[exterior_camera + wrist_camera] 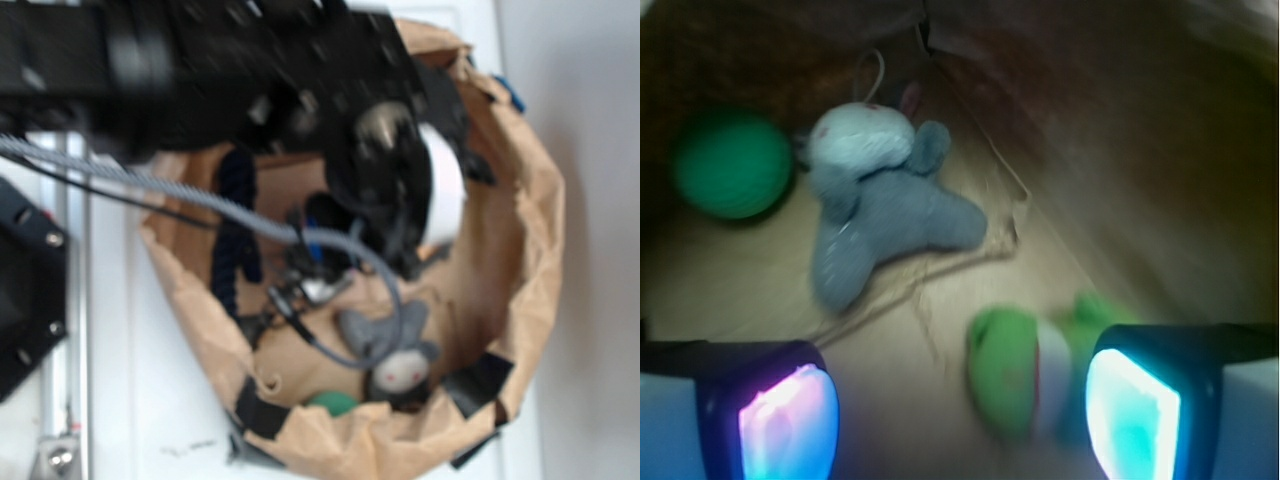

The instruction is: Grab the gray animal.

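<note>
The gray animal (885, 215) lies on the brown paper floor, its white face toward the far wall, ahead and left of my gripper (960, 415). In the exterior view the gray animal (392, 348) rests near the bag's front rim, partly behind a cable. My gripper (318, 275) hangs inside the bag, mostly hidden by the arm. Its jaws stand wide open with nothing between them. Both glowing pads (788, 425) frame the bottom of the wrist view. A lime-green plush (1025, 370) with a white band lies just inside the right pad.
A green ball (732, 165) sits left of the gray animal's head; the ball (333, 403) also shows at the bag's front. The crumpled paper bag wall (530, 230) rings everything. A dark navy rope (238, 225) hangs at the left side. Thin paper folds run across the floor.
</note>
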`<state>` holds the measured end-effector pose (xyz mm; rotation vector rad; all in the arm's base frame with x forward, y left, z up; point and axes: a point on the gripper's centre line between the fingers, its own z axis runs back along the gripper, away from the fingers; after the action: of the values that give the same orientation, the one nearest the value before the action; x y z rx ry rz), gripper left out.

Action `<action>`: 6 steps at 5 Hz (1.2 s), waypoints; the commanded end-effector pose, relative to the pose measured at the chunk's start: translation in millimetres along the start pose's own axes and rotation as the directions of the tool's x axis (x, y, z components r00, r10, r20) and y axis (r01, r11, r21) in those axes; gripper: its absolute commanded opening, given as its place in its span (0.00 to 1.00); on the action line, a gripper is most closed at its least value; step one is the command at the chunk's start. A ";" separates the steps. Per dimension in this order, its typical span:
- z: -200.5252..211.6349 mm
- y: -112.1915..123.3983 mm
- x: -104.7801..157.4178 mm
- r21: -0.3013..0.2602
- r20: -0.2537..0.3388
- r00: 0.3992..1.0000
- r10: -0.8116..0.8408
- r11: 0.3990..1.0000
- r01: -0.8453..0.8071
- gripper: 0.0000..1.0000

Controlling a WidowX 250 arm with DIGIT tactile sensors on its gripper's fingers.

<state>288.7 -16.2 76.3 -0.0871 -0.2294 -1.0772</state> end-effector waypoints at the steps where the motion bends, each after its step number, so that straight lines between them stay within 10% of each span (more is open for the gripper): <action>1: -14.3 -19.8 40.4 -0.006 0.011 0.997 -0.074 0.997 0.074 1.00; 6: -50.4 -32.8 56.0 -0.037 0.121 0.984 -0.129 0.990 0.134 1.00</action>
<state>291.7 -80.1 31.0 -0.1913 -0.2934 -1.1857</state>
